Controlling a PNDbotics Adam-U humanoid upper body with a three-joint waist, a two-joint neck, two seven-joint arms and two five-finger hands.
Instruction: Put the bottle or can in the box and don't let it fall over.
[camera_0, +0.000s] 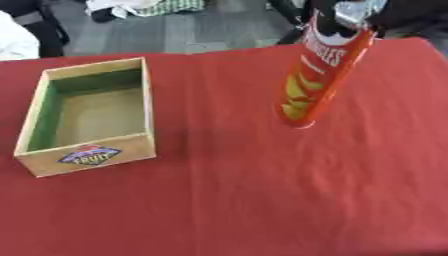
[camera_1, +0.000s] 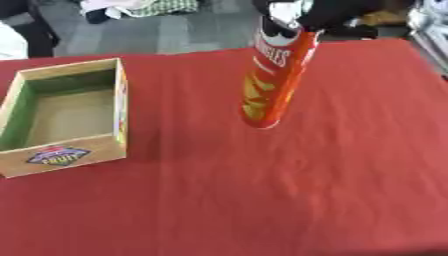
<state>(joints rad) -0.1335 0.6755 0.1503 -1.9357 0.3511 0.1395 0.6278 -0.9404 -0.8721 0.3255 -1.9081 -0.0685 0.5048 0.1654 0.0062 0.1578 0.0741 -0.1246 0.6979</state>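
Gripping the top of a tall red crisp can, the robot's right hand shows as a dark shape at the upper edge of the frame, right of centre, its fingers curled round the can's upper end. That hand is clearer in the right eye view, where the black fingers wrap over the top; in the left eye view it is mostly cut off by the frame's upper edge and only a dark mass with a pale patch shows there. No left hand appears in either view.

White lettering runs across the can's upper part; it reads as "Pringles", though the first letters are hidden in the right eye view. Yellow crisps are pictured on its lower half. Its lower end hangs tilted toward the frame's left, above the red tablecloth, in the upper right of the frame.

Well apart from it, at the left of the frame, a wooden box stands open on the cloth, green on its inner walls. Its near wall carries a diamond-shaped label with the word "FRUIT" in yellow; the smaller writing above cannot be read.
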